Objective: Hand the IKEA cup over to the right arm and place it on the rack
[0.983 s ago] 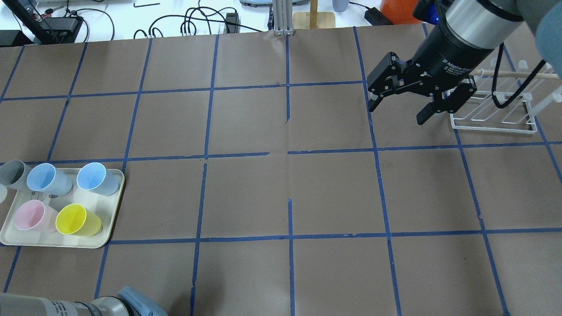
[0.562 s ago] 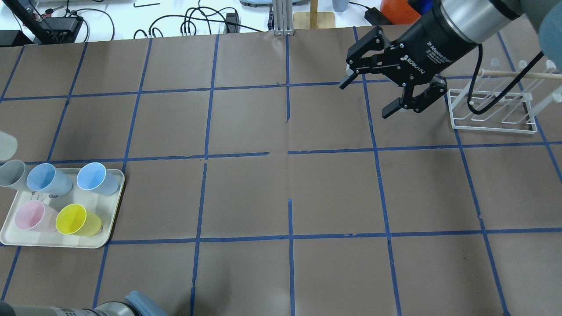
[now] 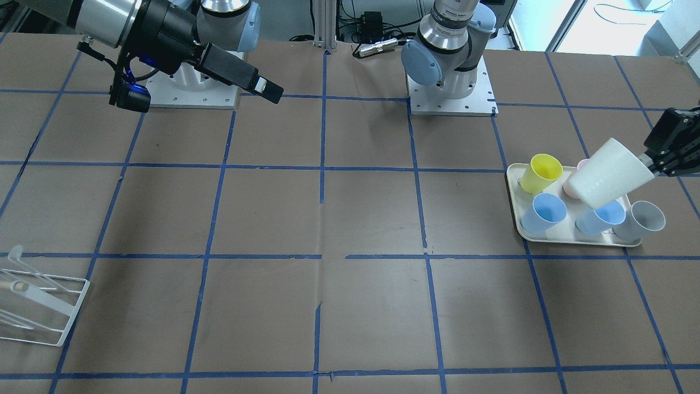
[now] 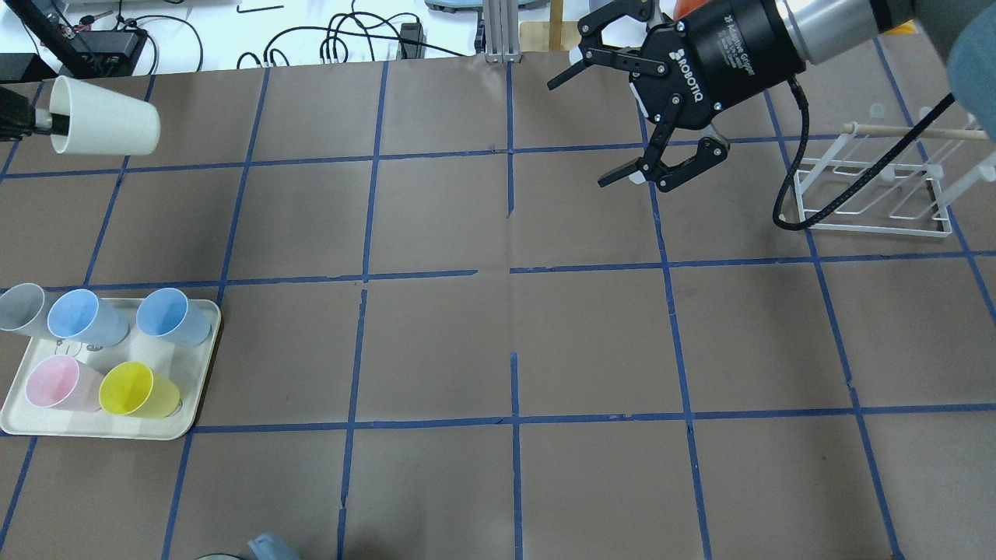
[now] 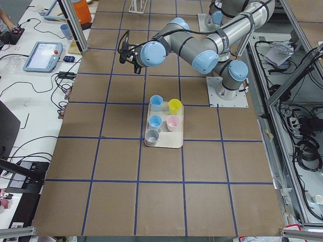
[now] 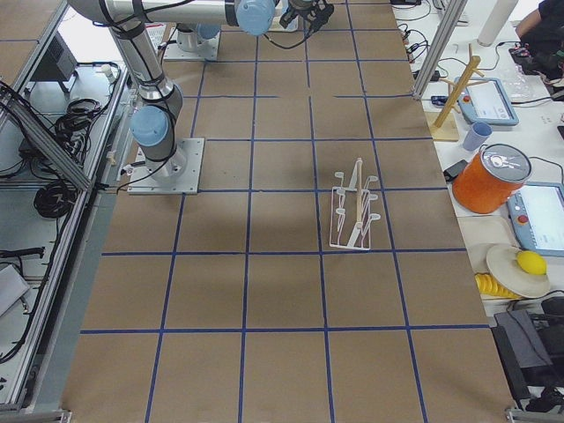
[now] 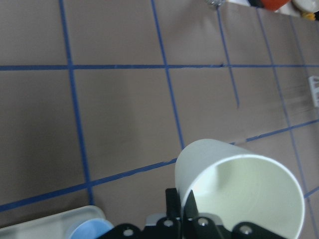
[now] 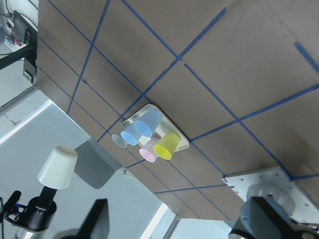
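Overhead exterior: left pincer [image 4: 48,121] is clamped on the white cup [image 4: 105,127] at the rim, one finger inside the mouth, one outside. Cup is in the air, lying roughly sideways, mouth toward the pincer, base pointing toward the middle of the tabletop [image 4: 436,342]. It sits at the far left end, well apart from the tray [image 4: 117,434] where the coloured cups [image 4: 136,389] stand. Left wrist view confirms the pinch on the cup wall, with bare tabletop below it. Right pincer [image 4: 576,134] is spread wide, holding nothing. It hovers over the far side right of centre, fingers aimed toward the cup's side, near the rack [image 4: 871,204] but not over it. Big gap between the two pincers, no contact. Rack sits on the tabletop at the right end, and I see no cup on its prongs in any view. Status as I read it: pick-up is done, cup is off the tray and presented sideways, which looks like a hand-over pose. Left to do: bring the two pincers together mid-table, right pincer closes on the free base end, left lets go. Then right carries the cup over to the rack and sets it on a prong. So roughly a third in, hand-over not yet started.
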You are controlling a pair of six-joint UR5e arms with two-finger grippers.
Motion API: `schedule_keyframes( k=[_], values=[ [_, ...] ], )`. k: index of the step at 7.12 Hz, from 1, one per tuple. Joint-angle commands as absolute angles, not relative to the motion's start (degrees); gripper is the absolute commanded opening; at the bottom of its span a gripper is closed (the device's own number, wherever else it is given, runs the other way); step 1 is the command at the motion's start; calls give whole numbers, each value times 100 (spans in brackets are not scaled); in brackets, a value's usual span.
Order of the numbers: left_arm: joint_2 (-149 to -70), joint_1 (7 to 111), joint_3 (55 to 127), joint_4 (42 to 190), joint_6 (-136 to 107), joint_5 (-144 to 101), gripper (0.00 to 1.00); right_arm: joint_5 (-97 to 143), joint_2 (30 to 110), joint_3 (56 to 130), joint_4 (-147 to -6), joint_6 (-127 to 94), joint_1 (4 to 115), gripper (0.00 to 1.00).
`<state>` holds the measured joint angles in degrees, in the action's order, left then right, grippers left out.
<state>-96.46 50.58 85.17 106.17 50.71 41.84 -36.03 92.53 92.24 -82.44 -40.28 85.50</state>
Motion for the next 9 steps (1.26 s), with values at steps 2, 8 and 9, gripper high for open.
schedule_keyframes(
  k=[2, 8, 9],
  values=[
    [-9502, 6151, 8560, 11246, 4219, 2213, 0, -2280, 9246, 9325, -8244, -5289, 8578, 100],
    [-8624, 7109, 9595, 12120, 4245, 1249, 0, -1494, 8790, 9272, -8892, -6257, 8587, 100],
    [-8526, 7441, 9815, 12103, 4228, 700, 0, -1485, 8780, 9281, -8947, -6319, 8587, 100]
  ],
)
